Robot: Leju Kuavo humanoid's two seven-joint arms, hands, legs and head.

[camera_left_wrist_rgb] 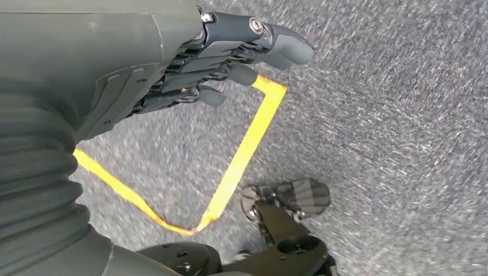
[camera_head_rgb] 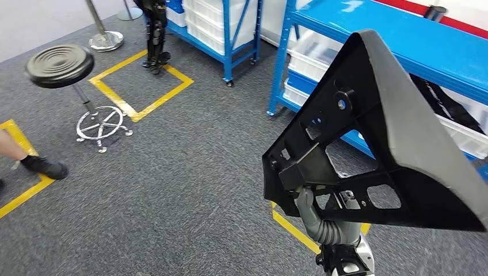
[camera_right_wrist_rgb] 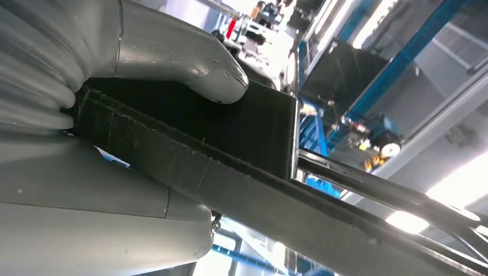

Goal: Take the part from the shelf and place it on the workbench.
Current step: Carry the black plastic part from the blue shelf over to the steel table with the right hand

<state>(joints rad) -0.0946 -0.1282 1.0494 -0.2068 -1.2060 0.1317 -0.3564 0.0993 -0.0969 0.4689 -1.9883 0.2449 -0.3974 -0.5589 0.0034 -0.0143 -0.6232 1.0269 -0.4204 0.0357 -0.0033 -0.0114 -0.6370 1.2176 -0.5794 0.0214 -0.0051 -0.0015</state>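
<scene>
Aloft: part held clear of the shelving

Nearest, the right hand (camera_head_rgb: 313, 210) gripped the large black triangular plastic part (camera_head_rgb: 374, 144) from below, thumb (camera_right_wrist_rgb: 190, 63) pressed against its flat face, holding it raised above the grey carpeted floor (camera_head_rgb: 190, 172). The left hand (camera_left_wrist_rgb: 230, 52) hung over yellow floor tape (camera_left_wrist_rgb: 241, 155), fingers loosely curled, holding nothing. Open carpet lay leftward to a black round stool (camera_head_rgb: 60, 66). Beyond stood blue metal shelving (camera_head_rgb: 414, 40) with white bins (camera_head_rgb: 218, 23). No writing was legible.

Black part (camera_head_rgb: 397, 144); blue shelf (camera_head_rgb: 403, 34) with white bins (camera_head_rgb: 313, 57); grey speckled carpet (camera_head_rgb: 190, 172); yellow floor tape (camera_head_rgb: 141, 86); black stool (camera_head_rgb: 60, 64).
</scene>
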